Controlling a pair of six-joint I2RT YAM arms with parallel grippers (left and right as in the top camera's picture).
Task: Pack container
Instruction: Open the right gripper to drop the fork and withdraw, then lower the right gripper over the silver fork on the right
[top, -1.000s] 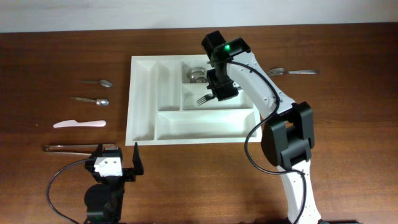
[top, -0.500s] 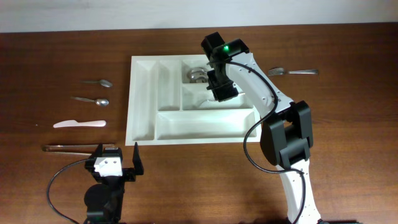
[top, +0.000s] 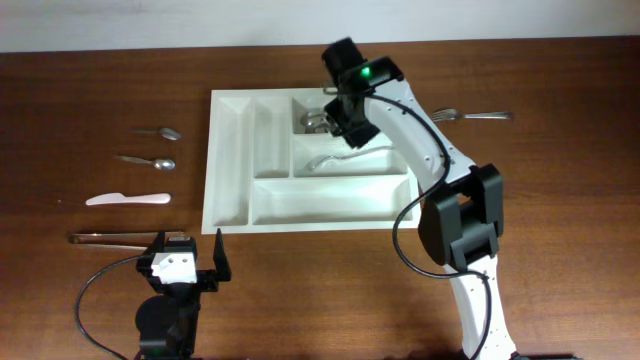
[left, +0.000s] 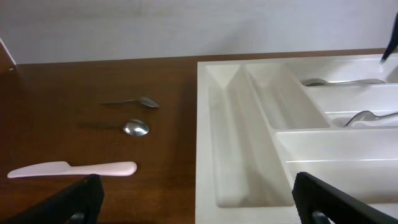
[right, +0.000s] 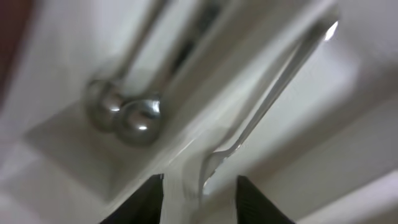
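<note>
The right hand (right: 200, 200), part-open, hovers empty above the fork (right: 273, 99).

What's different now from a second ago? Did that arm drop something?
The right gripper let go of the fork, which now lies in a middle compartment of the container, and drew back toward the far side with its jaws apart. The left gripper and the cutlery on the table stayed put.

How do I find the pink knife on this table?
Find the big white tray in the middle of the table. Beside its long narrow slots, on the wood, the knife lies between two small spoons and long metal tongs. Only it is pale pink, not shiny.
</note>
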